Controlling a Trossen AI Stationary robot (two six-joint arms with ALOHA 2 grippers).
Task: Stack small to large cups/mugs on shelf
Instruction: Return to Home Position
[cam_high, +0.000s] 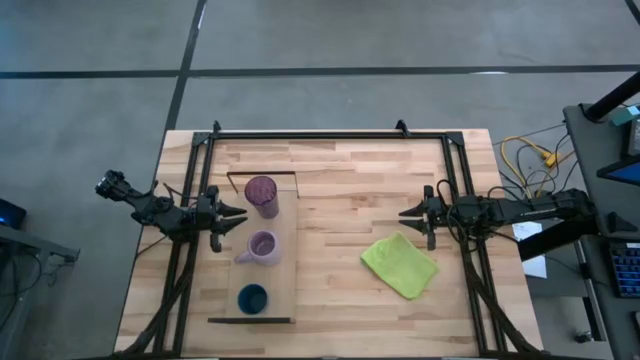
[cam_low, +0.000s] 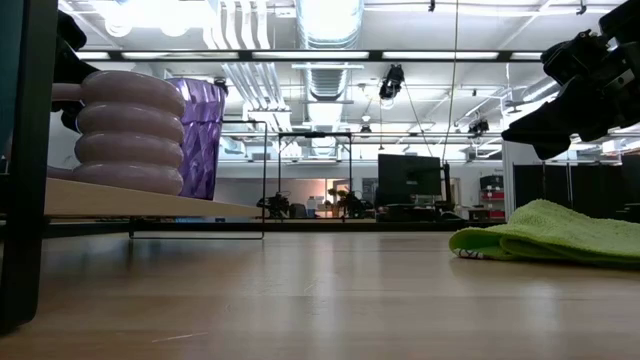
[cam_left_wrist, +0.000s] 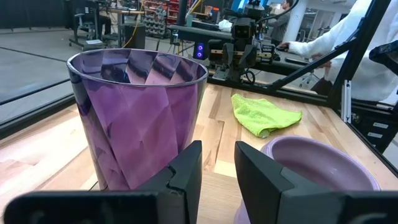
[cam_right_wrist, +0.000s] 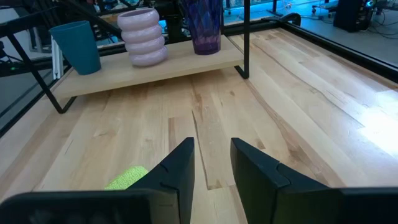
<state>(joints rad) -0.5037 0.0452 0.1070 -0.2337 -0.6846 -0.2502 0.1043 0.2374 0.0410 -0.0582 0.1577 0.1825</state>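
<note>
While poised at the left long edge of the shelf (cam_high: 285, 270), fingers parted and gripping nothing: left gripper (cam_high: 238, 217), aimed at the gap between purple tumbler (cam_high: 261, 193) and lilac mug (cam_high: 263, 246), close to both. Three vessels upright in a row along the shelf, none touching another. At the far end, purple tumbler, tallest. At the middle, lilac mug, ribbed, handle turned toward the left long edge. At the near end, blue cup (cam_high: 252, 298), mouth up. Shelf raised on dark brackets over the left half of the table (cam_high: 340, 190). Toward the table's right edge, right gripper (cam_high: 405, 213), likewise parted and empty, above bare wood. Near it, green cloth (cam_high: 399, 264), crumpled on the table, well apart from the shelf.
</note>
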